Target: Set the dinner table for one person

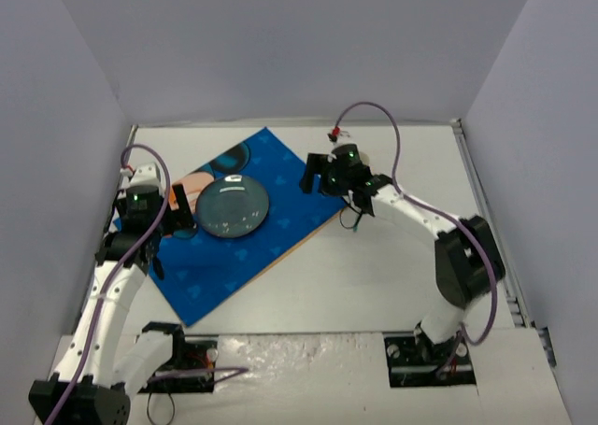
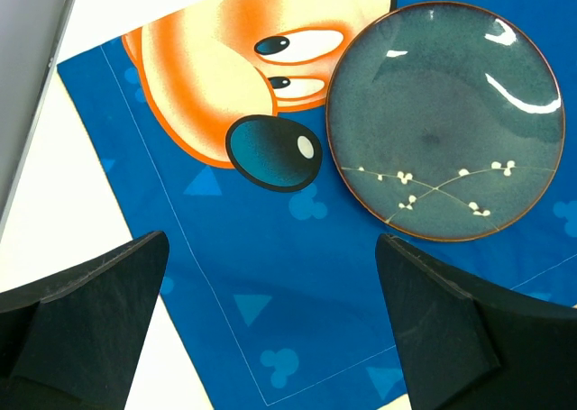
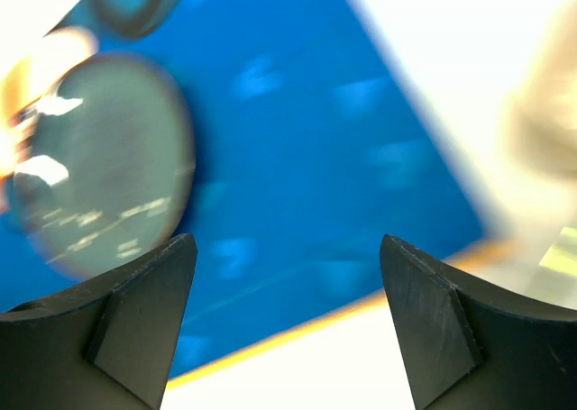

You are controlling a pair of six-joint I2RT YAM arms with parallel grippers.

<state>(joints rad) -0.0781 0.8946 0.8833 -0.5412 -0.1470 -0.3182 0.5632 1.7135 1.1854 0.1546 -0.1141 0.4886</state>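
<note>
The white dinner table (image 1: 392,276) carries a blue cartoon-printed placemat (image 1: 252,247), laid at an angle left of centre. A round grey-blue plate (image 1: 232,207) with a thin branch pattern lies on the mat. My left gripper (image 1: 182,210) is open and empty, just left of the plate, above the mat. In the left wrist view the plate (image 2: 446,122) lies ahead and to the right of the open gripper (image 2: 270,275). My right gripper (image 1: 313,175) is open and empty over the mat's right edge. The right wrist view is blurred; it shows the plate (image 3: 99,167) to the left of the gripper (image 3: 284,284).
Grey walls enclose the table on three sides. The mat's left corner lies near the table's left rim (image 2: 41,95). A purple cable with a red connector (image 1: 334,131) loops above the right arm. A blurred pale shape (image 3: 550,113) shows at the right of the right wrist view.
</note>
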